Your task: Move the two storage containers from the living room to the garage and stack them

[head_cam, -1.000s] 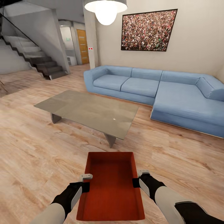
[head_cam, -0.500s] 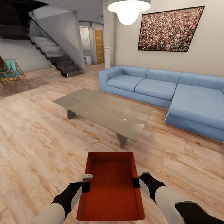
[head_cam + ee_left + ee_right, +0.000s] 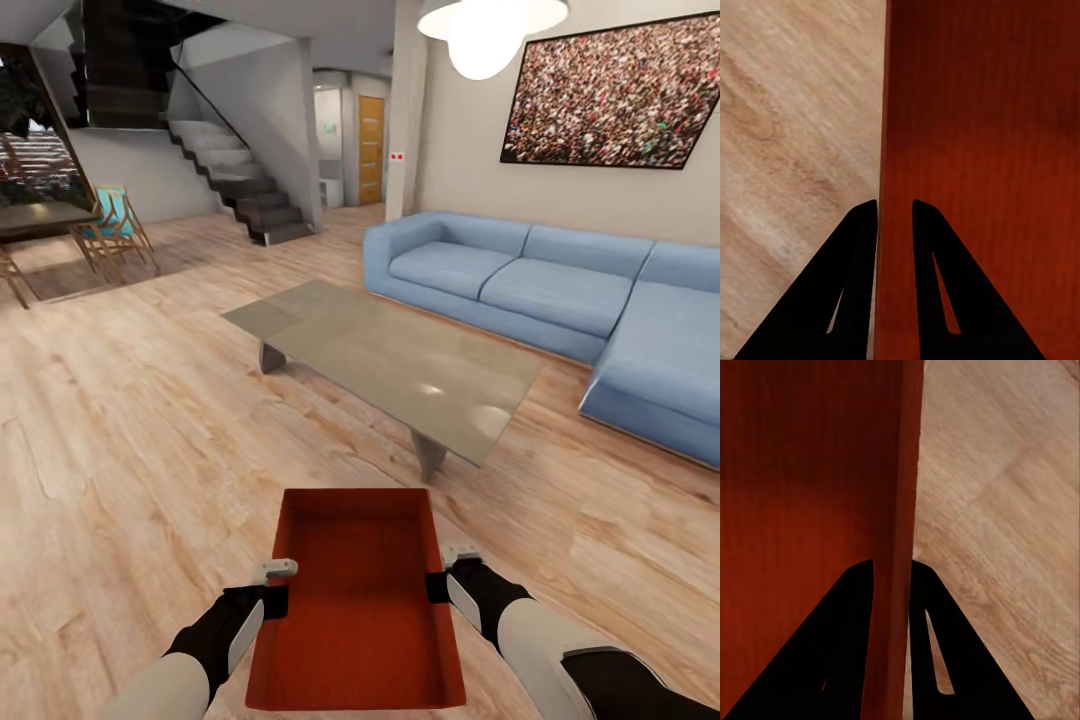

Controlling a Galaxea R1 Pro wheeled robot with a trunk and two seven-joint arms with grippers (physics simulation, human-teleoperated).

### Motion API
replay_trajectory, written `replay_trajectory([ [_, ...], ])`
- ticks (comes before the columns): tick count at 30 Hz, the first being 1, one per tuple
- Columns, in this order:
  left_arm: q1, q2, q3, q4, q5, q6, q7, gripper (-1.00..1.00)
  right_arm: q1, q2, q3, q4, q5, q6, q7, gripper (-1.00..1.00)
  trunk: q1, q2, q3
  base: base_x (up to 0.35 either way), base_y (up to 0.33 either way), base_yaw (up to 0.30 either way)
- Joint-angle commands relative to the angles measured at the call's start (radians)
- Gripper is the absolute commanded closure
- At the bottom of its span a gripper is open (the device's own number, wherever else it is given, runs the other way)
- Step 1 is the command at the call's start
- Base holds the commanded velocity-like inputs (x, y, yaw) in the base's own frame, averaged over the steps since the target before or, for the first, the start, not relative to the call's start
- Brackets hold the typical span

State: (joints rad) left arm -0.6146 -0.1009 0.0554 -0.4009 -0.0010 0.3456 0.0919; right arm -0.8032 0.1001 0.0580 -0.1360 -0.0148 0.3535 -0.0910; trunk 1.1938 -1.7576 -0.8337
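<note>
Above the wood floor (image 3: 120,450), the left pincer (image 3: 277,585) and right pincer (image 3: 448,572) each pinch a side wall of the red storage container (image 3: 357,590), held up between them. Ahead stand a glass table (image 3: 390,360) and blue sofa (image 3: 540,290).

The bin (image 3: 358,600) sits between the two grippers, left gripper (image 3: 272,585) clamped on its left wall, right gripper (image 3: 447,572) on its right wall, each with one finger inside and one outside. Ahead of the jaws stands the table (image 3: 390,362) on the plank floor (image 3: 130,450). Beyond and right of it runs the sofa (image 3: 560,300). Far ahead to the left, the stairs (image 3: 240,180), with chairs (image 3: 115,228) further left.
</note>
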Motion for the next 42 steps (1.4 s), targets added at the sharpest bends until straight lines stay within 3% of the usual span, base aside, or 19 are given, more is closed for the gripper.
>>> replay_trajectory([
  [1, 0.000, 0.000, -0.003, 0.002, 0.010, 0.006, 0.008, 1.00, -0.001, -0.008, 0.020, -0.006, 0.032, 0.005, -0.021, 1.00, 0.000, 0.000, -0.001, 0.000, 0.000, 0.288],
  [30, 0.000, 0.000, -0.003, 0.002, 0.010, 0.006, 0.008, 1.00, -0.001, -0.008, 0.020, -0.005, 0.032, 0.005, -0.021, 1.00, 0.000, 0.000, 0.014, 0.001, 0.000, 0.277],
  [42, 0.000, 0.000, -0.003, 0.002, 0.010, 0.006, 0.008, 1.00, -0.001, -0.008, 0.020, -0.006, 0.032, 0.005, -0.021, 1.00, 0.000, 0.000, 0.015, 0.221, 0.152, 0.107],
])
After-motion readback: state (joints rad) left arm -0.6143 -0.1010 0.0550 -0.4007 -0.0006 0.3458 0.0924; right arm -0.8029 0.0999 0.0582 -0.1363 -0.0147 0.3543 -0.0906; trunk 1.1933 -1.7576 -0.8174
